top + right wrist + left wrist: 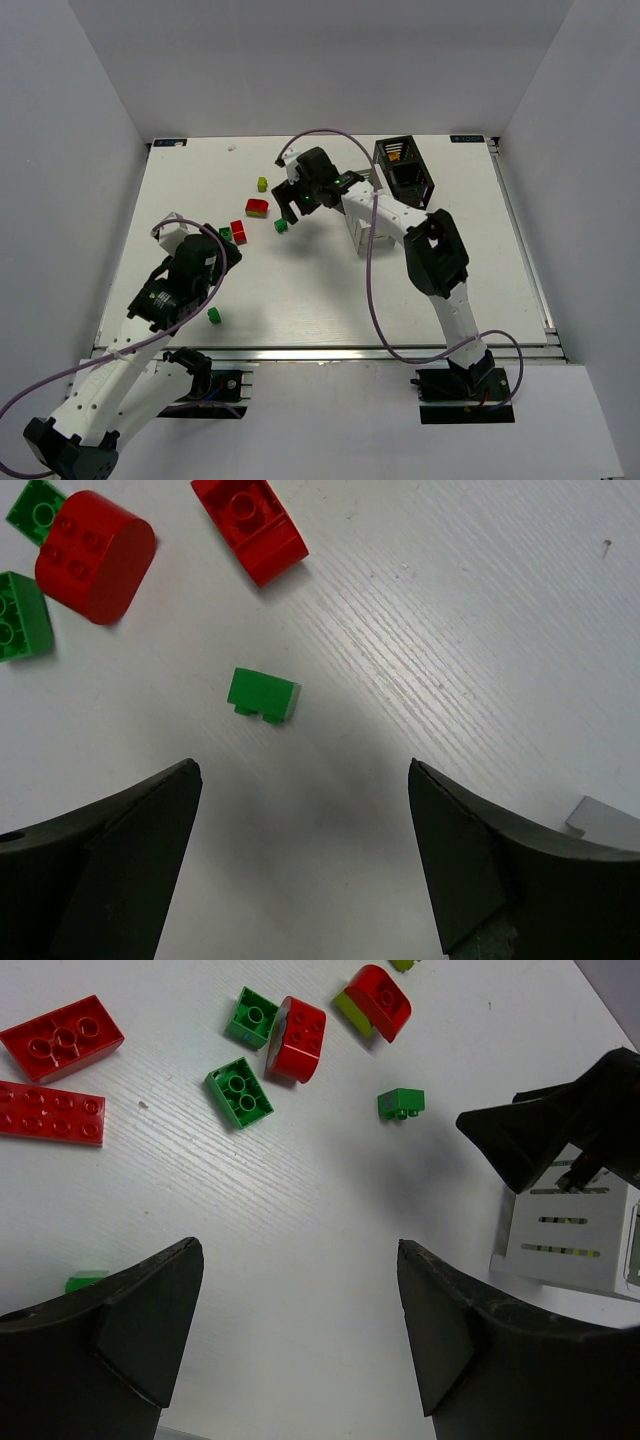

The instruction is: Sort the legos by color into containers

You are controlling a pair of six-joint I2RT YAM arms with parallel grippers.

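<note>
My right gripper [292,207] [303,770] is open and empty, hovering just short of a small green lego [263,695] [281,226] lying on its side. Beyond it lie a rounded red lego [95,555], another red lego [250,525] and green legos [20,615]. My left gripper [224,248] [298,1250] is open and empty over bare table. Ahead of it lie two flat red legos [62,1038], green legos [240,1092], a red lego on a lime one [380,1000] and the small green lego [401,1103]. The white container [575,1230] and the black container [405,170] stand at the right.
A lone green lego [214,315] lies near the table's front edge beside my left arm. A lime lego [262,184] sits toward the back. My right arm [385,215] crosses over the white container and hides most of it in the top view.
</note>
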